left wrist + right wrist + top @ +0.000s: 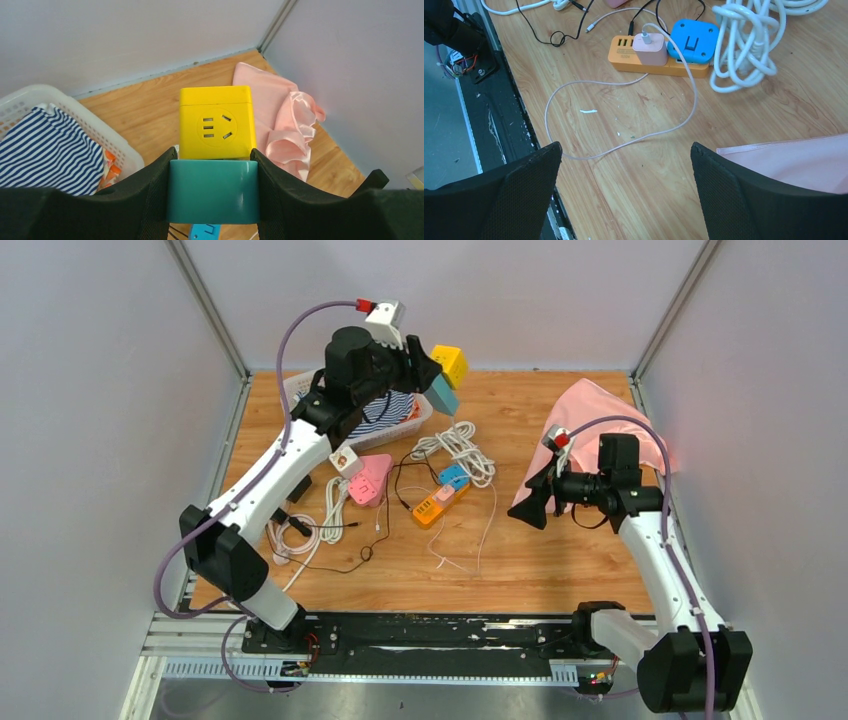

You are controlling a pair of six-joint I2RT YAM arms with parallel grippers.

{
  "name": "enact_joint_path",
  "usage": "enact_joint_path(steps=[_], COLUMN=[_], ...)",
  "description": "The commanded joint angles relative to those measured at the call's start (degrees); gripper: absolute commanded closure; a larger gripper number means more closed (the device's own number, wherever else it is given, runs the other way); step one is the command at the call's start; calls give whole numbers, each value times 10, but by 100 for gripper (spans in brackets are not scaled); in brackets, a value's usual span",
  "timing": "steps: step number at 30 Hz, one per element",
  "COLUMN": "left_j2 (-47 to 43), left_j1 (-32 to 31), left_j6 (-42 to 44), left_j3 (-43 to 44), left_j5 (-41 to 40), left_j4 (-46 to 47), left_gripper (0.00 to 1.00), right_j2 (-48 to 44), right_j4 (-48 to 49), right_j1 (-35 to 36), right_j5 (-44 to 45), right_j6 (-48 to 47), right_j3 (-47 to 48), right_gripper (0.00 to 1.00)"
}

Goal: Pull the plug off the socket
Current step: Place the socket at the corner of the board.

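- Left end effector (213,161) clamps teal plug (213,195), joined to yellow socket cube (216,122), near white basket (30,95).
- Right end effector (624,150) gapes wide over tabletop (649,200), near orange power strip (624,62) and pink cloth (794,165).

The yellow socket cube (216,122) is smooth plastic with a dull sheen. The teal plug (213,192) touching the cube is glossier plastic. The pads (285,200) of the left hand (213,165), just beside the cube, look black, matt and finely mesh-textured. Around the cube are the grained wood counter (150,110), a shiny satin-like pink cloth (285,125), and a white plastic lattice basket (30,97) holding matt striped cloth (45,150).
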Motion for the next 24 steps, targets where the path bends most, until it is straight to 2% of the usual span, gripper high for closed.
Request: enact_joint_path(steps=[1,10,14,19,24], left_j2=[-58,19,51,81,99], left_j1=[15,13,-7,-47,-96], left_j6=[-8,-91,-103,-99,-87], left_j3=[13,130,168,192,198], left_j5=[30,109,113,102,78], left_j4=[65,68,67,67,67], left_gripper=[100,100,100,100,100], right_j2=[-15,-39,-45,-66,-104], right_j4=[8,-2,-9,-9,11], right_j1=[6,-3,-20,-88,-164], right_j5=[-5,25,44,95,218], right_j6=[-2,-1,11,35,72], right_j3=[6,10,21,30,33], right_gripper=[0,0,0,0,0])
